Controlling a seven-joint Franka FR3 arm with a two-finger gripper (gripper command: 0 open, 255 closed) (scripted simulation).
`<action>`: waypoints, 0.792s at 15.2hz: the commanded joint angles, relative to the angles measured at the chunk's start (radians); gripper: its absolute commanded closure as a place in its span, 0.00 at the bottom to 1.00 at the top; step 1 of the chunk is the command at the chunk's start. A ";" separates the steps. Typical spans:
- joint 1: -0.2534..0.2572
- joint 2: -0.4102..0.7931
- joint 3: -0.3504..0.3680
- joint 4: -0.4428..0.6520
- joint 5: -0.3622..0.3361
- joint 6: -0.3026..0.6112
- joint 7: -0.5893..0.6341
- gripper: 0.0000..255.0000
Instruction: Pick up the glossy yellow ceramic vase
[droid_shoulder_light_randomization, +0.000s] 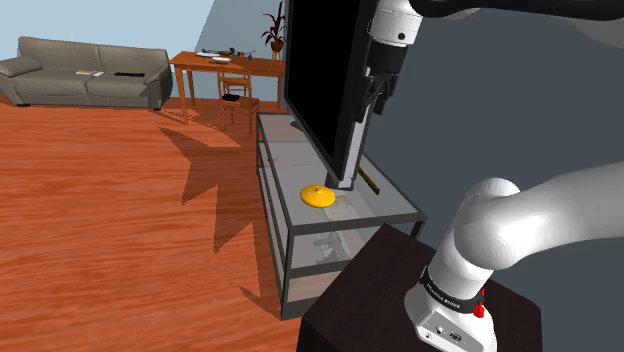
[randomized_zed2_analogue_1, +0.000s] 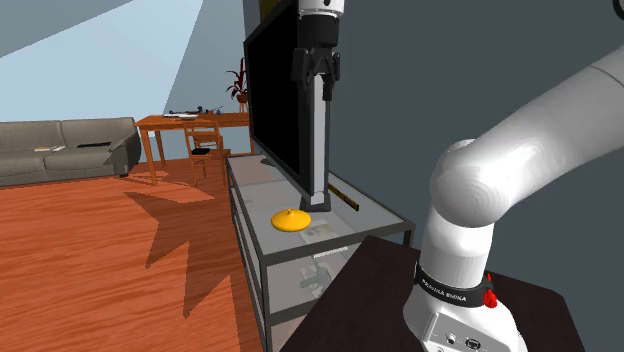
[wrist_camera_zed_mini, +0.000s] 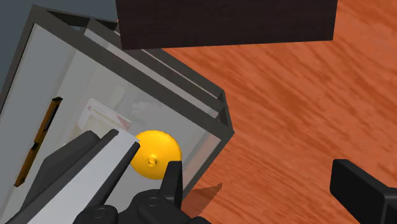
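The yellow vase (droid_shoulder_light_randomization: 318, 195) (randomized_zed2_analogue_1: 291, 219) is a low, glossy dome with a small neck, sitting on the glass top of a TV stand (droid_shoulder_light_randomization: 395, 205) beside the foot of a black TV (droid_shoulder_light_randomization: 320, 80). My gripper (droid_shoulder_light_randomization: 373, 100) (randomized_zed2_analogue_1: 317, 82) hangs high above the stand, close to the TV's near edge and well above the vase. In the wrist view the vase (wrist_camera_zed_mini: 154, 154) lies far below, just beside one black finger (wrist_camera_zed_mini: 172, 179). The gripper (wrist_camera_zed_mini: 261, 191) is open, its fingers wide apart with nothing between them.
A thin brown bar (droid_shoulder_light_randomization: 368, 182) (wrist_camera_zed_mini: 38, 143) lies on the glass top near the vase, and a white card lies under the glass. The TV's edge (wrist_camera_zed_mini: 83, 172) rises close beside the gripper. My dark stand (droid_shoulder_light_randomization: 400, 300) adjoins the TV stand. A sofa (droid_shoulder_light_randomization: 85, 75) and wooden table (droid_shoulder_light_randomization: 225, 65) stand far off.
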 joint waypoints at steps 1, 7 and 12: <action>0.000 0.000 0.000 0.000 0.000 0.000 0.000 0.00; -0.016 0.151 -0.067 -0.042 -0.035 0.158 -0.073 0.00; -0.027 0.306 -0.119 -0.042 -0.053 0.284 -0.134 0.00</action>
